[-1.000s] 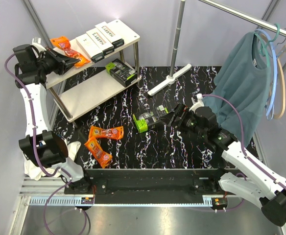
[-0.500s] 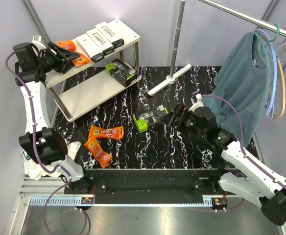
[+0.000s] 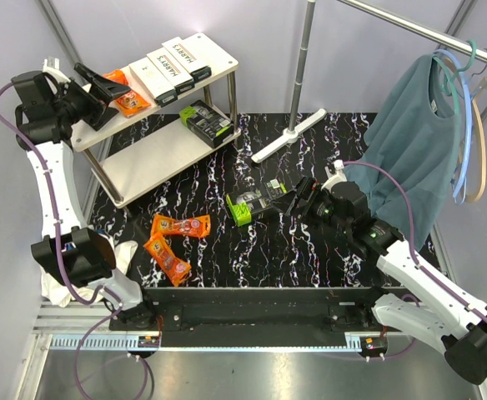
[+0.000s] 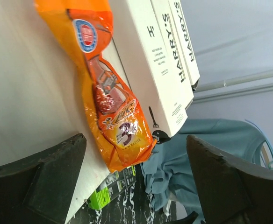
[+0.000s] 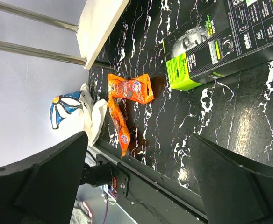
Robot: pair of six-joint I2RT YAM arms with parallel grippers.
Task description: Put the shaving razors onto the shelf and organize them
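Left wrist view: the left claw (image 4: 135, 142), fingers spread wide, grips nothing. An orange packet (image 4: 109, 93) lies just beyond it on the far-left shelf (image 4: 24, 84), beside white HARRY'S boxes (image 4: 160, 60). The right claw (image 5: 139, 135) gapes near a black-and-green pack (image 5: 220, 46).

In the left wrist view the orange packet (image 4: 111, 98) on the shelf (image 4: 29, 93) runs off the top edge. So do the white boxes (image 4: 160, 60), whose small print is too fine to read, and a black-and-green pack (image 4: 113, 184) shows only partly below the board. In the right wrist view the same black-and-green pack (image 5: 220, 42) on the desk (image 5: 230, 130) is cut by the top and right edges, and from above, a finger of the left gripper (image 3: 112, 96) crosses the orange packet and covers its middle.
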